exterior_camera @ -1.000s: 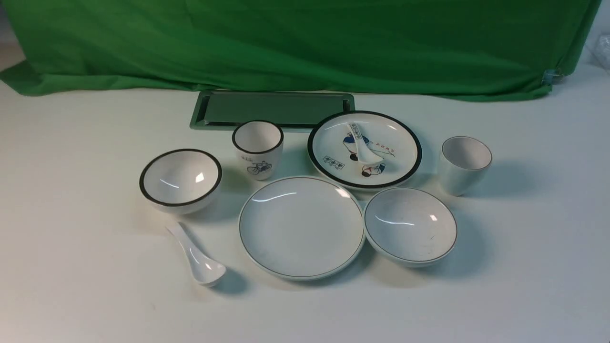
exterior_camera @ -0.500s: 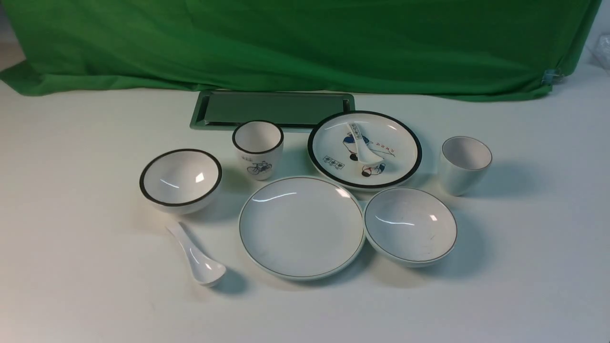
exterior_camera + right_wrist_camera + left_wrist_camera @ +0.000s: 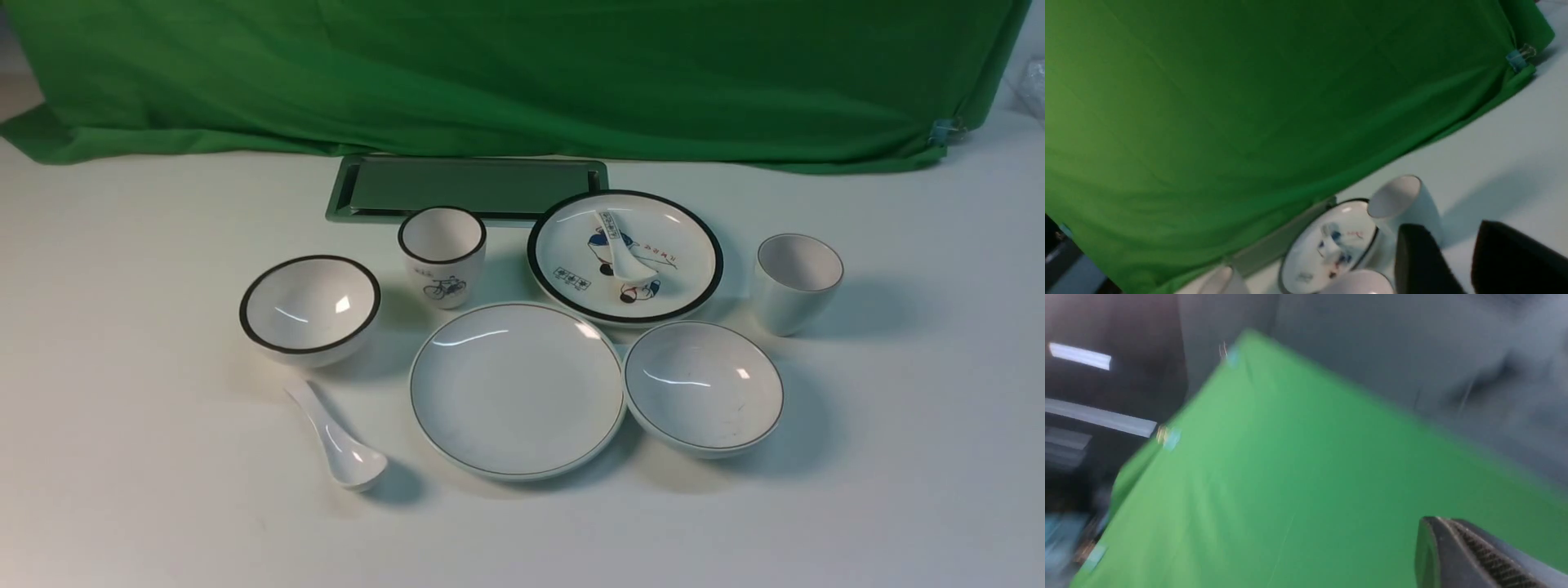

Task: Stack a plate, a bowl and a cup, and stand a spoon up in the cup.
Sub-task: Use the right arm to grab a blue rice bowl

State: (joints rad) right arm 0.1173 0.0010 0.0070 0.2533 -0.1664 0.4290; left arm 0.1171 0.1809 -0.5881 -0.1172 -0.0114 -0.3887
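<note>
No gripper shows in the front view. The plate (image 3: 516, 390) lies at the centre front. The bowl (image 3: 702, 385) sits right of it, rims nearly touching. The cup (image 3: 796, 282) stands upright at the far right. The spoon (image 3: 336, 441) lies on the table at the front left, scoop toward me. My right gripper (image 3: 1453, 228) is open and empty, in the air outside the front view, away from the cup (image 3: 1404, 204) and bowl. My left gripper (image 3: 1447, 524) looks shut and empty; its blurred view faces the green cloth and the dark room beyond.
A black-rimmed pictured plate (image 3: 624, 257) with a small printed spoon (image 3: 622, 249) lies behind the plate. A bicycle cup (image 3: 442, 255) and a black-rimmed deep bowl (image 3: 309, 309) stand at the left. A green tray (image 3: 467, 189) lies before the green cloth (image 3: 522, 73).
</note>
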